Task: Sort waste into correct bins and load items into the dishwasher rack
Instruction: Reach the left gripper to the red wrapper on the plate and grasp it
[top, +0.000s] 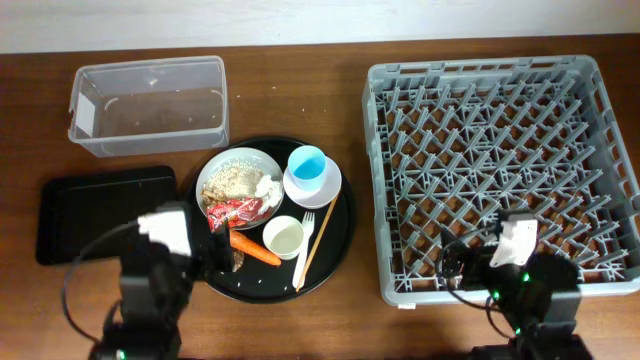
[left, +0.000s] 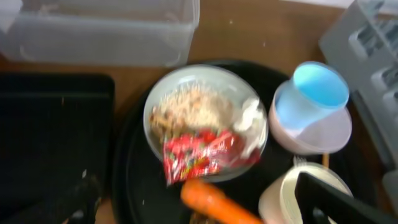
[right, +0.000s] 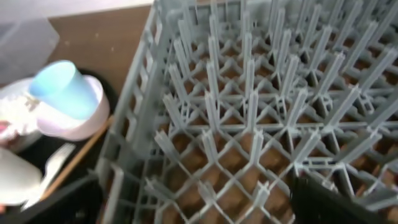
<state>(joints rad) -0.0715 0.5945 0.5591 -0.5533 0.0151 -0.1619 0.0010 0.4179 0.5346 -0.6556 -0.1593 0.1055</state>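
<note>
Wooden table (top: 290, 60), grey lattice rack (top: 490, 170), upright pegs (right: 249, 102)

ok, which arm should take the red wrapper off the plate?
Left. The left gripper sits at the round tray edge, beside the red wrapper, jaws open. The right gripper is over the dishwasher rack, farther away.

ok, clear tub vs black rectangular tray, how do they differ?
The clear tub is see-through with tall walls. The black tray is opaque and shallow. The clear tub lies along the table's far side, beyond the round tray. The black tray sits closer to the robot, left of the round tray. Shared: both are rectangular with a similar footprint, and neither holds any waste yet.
</note>
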